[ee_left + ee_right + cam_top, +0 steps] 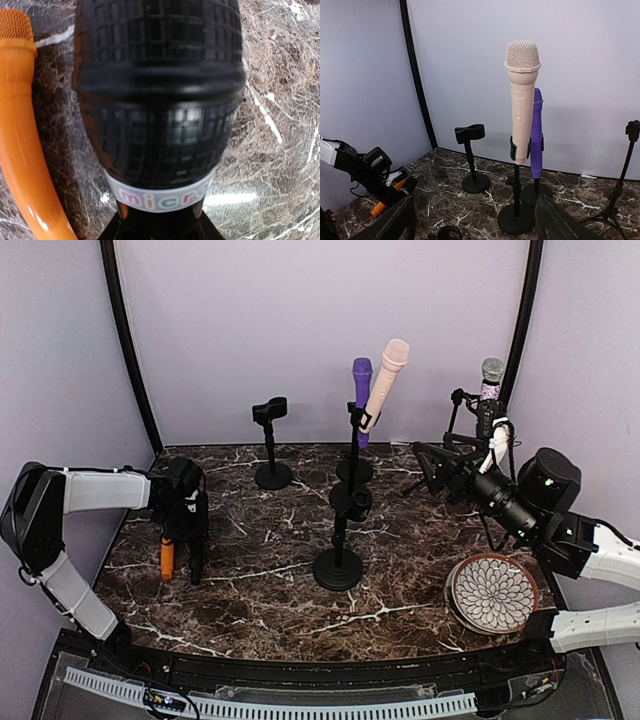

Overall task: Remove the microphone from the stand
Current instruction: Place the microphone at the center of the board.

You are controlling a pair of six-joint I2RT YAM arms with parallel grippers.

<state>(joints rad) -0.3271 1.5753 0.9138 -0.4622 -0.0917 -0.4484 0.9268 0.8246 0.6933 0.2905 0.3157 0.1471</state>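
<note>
The pink microphone (521,100) stood nearly upright in the clip of its stand (516,217) at the middle of the desk (270,600), mesh head on top. It lay to the left of the right fingers (562,225), which were spread wide and were the nearer ones. The left fingers (186,530) seemed to pinch a black microphone (160,100) beside an orange microphone (20,125).

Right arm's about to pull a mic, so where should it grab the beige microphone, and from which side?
I'd grip the beige microphone on its bare handle between grille and clip, coming from the right with the open right gripper. The purple microphone stands close beyond it, and the handle narrows downward, so lift up along its tilt.
</note>
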